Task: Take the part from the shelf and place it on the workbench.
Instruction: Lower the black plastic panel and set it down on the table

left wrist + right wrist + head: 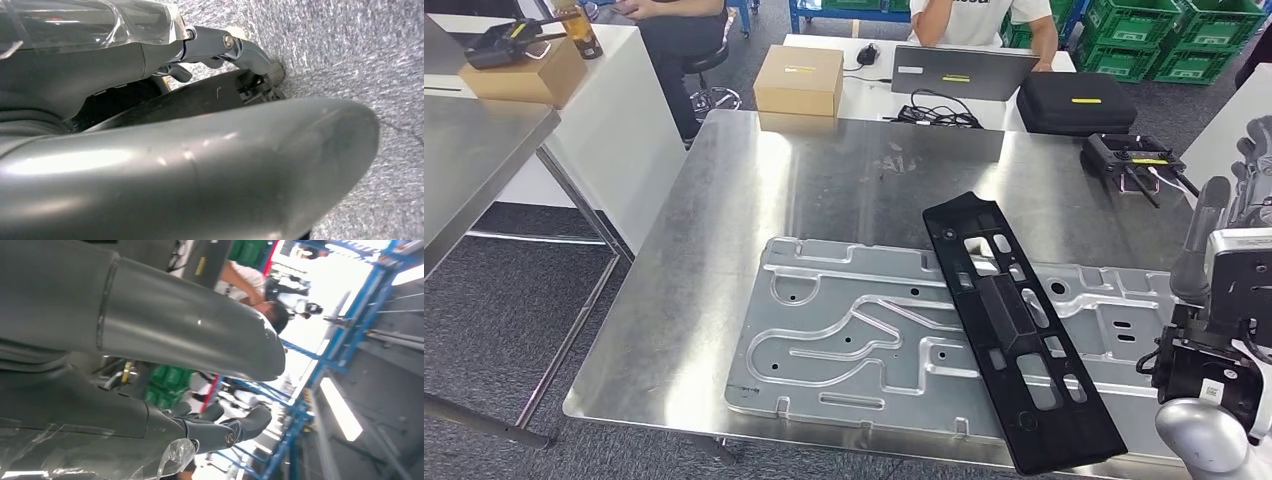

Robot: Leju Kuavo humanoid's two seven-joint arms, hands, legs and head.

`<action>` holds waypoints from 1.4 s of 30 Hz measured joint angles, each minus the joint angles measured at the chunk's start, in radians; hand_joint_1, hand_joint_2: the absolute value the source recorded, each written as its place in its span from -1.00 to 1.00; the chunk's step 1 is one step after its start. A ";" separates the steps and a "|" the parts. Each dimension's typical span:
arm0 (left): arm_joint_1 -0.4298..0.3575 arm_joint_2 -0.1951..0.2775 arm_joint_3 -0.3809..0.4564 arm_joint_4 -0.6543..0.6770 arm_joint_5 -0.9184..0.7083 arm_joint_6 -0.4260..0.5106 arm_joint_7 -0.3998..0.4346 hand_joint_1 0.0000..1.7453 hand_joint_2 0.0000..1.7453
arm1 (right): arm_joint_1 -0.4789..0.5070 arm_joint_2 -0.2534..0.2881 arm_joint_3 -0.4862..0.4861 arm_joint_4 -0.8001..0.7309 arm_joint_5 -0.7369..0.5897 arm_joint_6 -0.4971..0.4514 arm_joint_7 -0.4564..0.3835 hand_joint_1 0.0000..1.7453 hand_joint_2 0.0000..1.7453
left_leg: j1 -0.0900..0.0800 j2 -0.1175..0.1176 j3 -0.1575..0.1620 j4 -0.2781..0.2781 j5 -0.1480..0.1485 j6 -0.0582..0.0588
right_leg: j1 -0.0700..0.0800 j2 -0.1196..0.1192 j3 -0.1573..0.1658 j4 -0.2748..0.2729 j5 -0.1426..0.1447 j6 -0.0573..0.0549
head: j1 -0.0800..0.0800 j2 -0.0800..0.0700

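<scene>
The part (1014, 335), a long black plastic panel with several cut-outs, lies flat and slantwise on the steel workbench (844, 170), resting across a stamped grey metal plate (854, 335). No hand touches it. My right hand (1239, 190) is raised at the bench's right edge, to the right of the part; in the right wrist view its thumb (190, 325) and dark fingers (225, 427) stand apart with nothing between them. My left hand (210, 165) hangs over grey carpet, its thumb and fingers (240, 47) apart and holding nothing.
Along the bench's far side sit a cardboard box (799, 80), a laptop (959, 72), cables, a black case (1074, 102) and a black device (1129, 155). Two people sit behind. Another steel table (474, 160) stands left; green crates (1164, 40) are stacked at the back.
</scene>
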 joint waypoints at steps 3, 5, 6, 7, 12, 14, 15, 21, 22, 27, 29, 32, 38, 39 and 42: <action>0.001 0.001 0.000 0.000 0.004 0.005 0.005 -1.00 -1.00 | 0.037 0.021 -0.005 -0.009 -0.055 0.000 -0.059 -1.00 -1.00 | 0.003 0.000 -0.007 0.001 0.006 -0.008 | -0.008 0.000 -0.071 0.143 -0.038 0.012 | 0.000 0.000; 0.001 0.001 0.000 0.000 0.008 0.006 0.005 -1.00 -1.00 | 0.067 0.044 -0.012 -0.023 -0.117 0.000 -0.124 -1.00 -1.00 | 0.011 -0.001 -0.012 0.005 0.012 -0.019 | -0.018 0.000 -0.031 0.048 0.028 0.023 | 0.000 0.000; 0.000 0.003 0.001 0.000 0.009 0.007 0.005 -1.00 -1.00 | 0.082 0.057 -0.016 -0.030 -0.144 0.000 -0.155 -1.00 -1.00 | 0.011 -0.002 -0.015 0.009 0.014 -0.028 | -0.024 0.000 0.000 -0.024 0.062 0.033 | 0.000 0.000; 0.000 0.005 0.001 0.000 0.011 0.008 0.005 -1.00 -1.00 | 0.095 0.070 -0.019 -0.036 -0.171 0.000 -0.182 -1.00 -1.00 | 0.013 -0.003 -0.020 0.014 0.016 -0.037 | -0.027 0.003 0.024 -0.082 0.090 0.033 | 0.001 0.000; 0.002 0.012 0.002 0.001 0.027 0.014 -0.008 -1.00 -1.00 | 0.188 0.137 -0.030 -0.062 -0.317 0.000 -0.350 -1.00 -1.00 | 0.013 -0.002 -0.038 0.019 0.026 -0.065 | -0.022 0.000 0.013 -0.114 0.130 -0.019 | 0.000 0.000; 0.000 0.012 0.003 0.001 0.031 0.014 -0.012 -1.00 -1.00 | 0.224 0.161 -0.030 -0.073 -0.357 0.000 -0.419 -1.00 -1.00 | 0.015 0.005 -0.067 0.099 -0.046 -0.071 | -0.018 -0.005 -0.007 -0.112 0.145 -0.040 | 0.000 0.000; -0.002 0.012 0.003 0.001 0.034 0.014 -0.013 -1.00 -1.00 | 0.242 0.172 -0.029 -0.077 -0.374 0.001 -0.446 -1.00 -1.00 | 0.014 0.009 -0.088 0.172 -0.100 -0.073 | -0.014 -0.007 -0.017 -0.112 0.153 -0.047 | 0.000 0.000; 0.006 0.013 0.005 0.001 0.049 0.015 -0.011 -1.00 -1.00 | 0.321 0.221 -0.005 -0.085 -0.433 0.001 -0.563 -1.00 -1.00 | -0.013 0.011 0.041 0.168 -0.168 -0.023 | 0.023 -0.012 -0.077 -0.111 0.198 -0.066 | 0.000 0.000; 0.010 0.015 0.005 0.001 0.051 0.015 -0.011 -1.00 -1.00 | 0.328 0.227 0.001 -0.085 -0.439 0.001 -0.574 -1.00 -1.00 | -0.023 0.014 0.095 0.087 -0.153 -0.005 | 0.028 -0.012 -0.084 -0.111 0.206 -0.066 | 0.001 0.000; 0.022 0.020 0.006 0.002 0.058 0.017 -0.011 -1.00 -1.00 | 0.354 0.249 0.037 -0.083 -0.466 0.001 -0.606 -1.00 -1.00 | -0.037 0.024 0.132 -0.020 -0.108 0.009 | 0.027 -0.017 -0.104 -0.108 0.230 -0.054 | 0.002 0.000; 0.024 0.021 0.006 0.002 0.058 0.016 -0.008 -1.00 -1.00 | 0.359 0.256 0.052 -0.082 -0.472 0.001 -0.615 -1.00 -1.00 | -0.028 0.025 0.116 -0.030 -0.082 0.007 | 0.026 -0.011 -0.127 -0.057 0.171 -0.042 | 0.004 0.000; 0.025 0.021 0.005 0.002 0.056 0.014 0.002 -1.00 -1.00 | 0.368 0.261 0.073 -0.078 -0.481 0.001 -0.624 -1.00 -1.00 | -0.020 0.026 0.078 -0.029 -0.050 0.003 | 0.014 -0.006 -0.174 0.125 0.034 -0.024 | 0.008 0.000; 0.017 0.025 0.006 0.003 0.042 0.014 0.026 -1.00 -1.00 | 0.370 0.273 0.108 -0.066 -0.496 0.004 -0.637 -1.00 -1.00 | 0.001 0.025 -0.012 0.017 -0.006 -0.032 | -0.018 -0.002 0.008 -0.036 0.114 0.022 | 0.012 0.000; 0.016 0.027 0.006 0.003 0.040 0.014 0.028 -1.00 -1.00 | 0.369 0.274 0.112 -0.064 -0.498 0.004 -0.638 -1.00 -1.00 | 0.000 0.024 -0.022 0.029 -0.003 -0.037 | -0.019 0.000 0.033 -0.079 0.100 0.018 | 0.013 0.000; 0.017 0.030 0.006 0.004 0.039 0.014 0.034 -1.00 -1.00 | 0.367 0.280 0.123 -0.058 -0.506 0.007 -0.642 -1.00 -1.00 | 0.001 0.022 -0.037 0.042 0.012 -0.053 | -0.013 -0.003 0.026 -0.093 0.094 -0.020 | 0.012 0.000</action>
